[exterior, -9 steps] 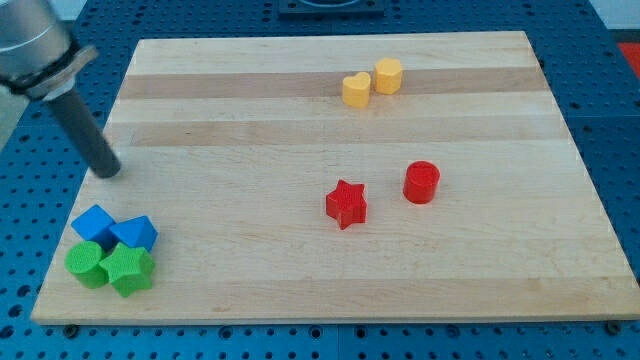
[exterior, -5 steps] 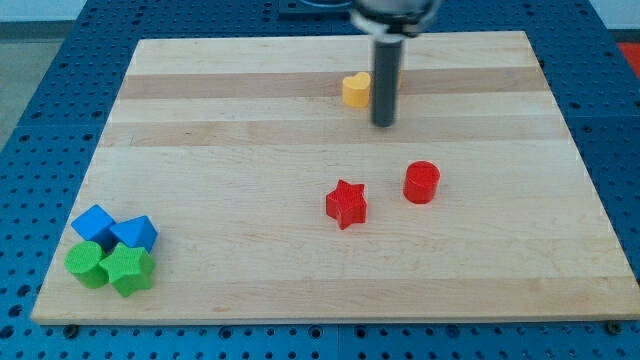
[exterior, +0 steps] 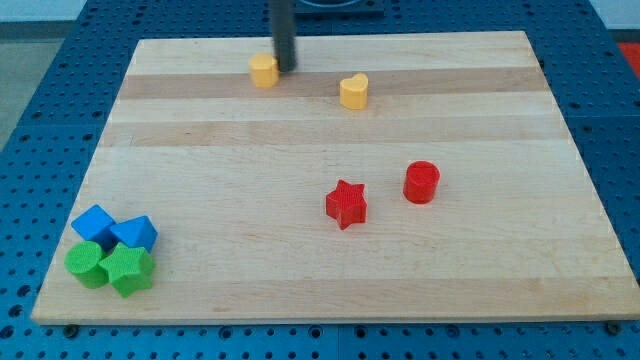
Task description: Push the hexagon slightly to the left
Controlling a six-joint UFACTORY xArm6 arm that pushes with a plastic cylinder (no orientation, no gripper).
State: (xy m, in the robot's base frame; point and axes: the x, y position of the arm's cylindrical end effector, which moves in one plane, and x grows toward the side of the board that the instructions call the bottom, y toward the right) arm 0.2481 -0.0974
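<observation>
The yellow hexagon (exterior: 264,71) lies near the view's top, left of centre on the wooden board (exterior: 330,270). My tip (exterior: 286,69) stands right against its right side. The yellow heart (exterior: 353,92) sits well to the hexagon's right, apart from it.
A red star (exterior: 346,204) and a red cylinder (exterior: 422,182) lie right of the middle. At the view's bottom left, two blue blocks (exterior: 94,224) (exterior: 135,234), a green cylinder (exterior: 86,264) and a green star (exterior: 127,268) are clustered together.
My tip swept from the board's left edge to the right, then back left along the top. The hexagon slid left, away from the heart; the heart shifted slightly.
</observation>
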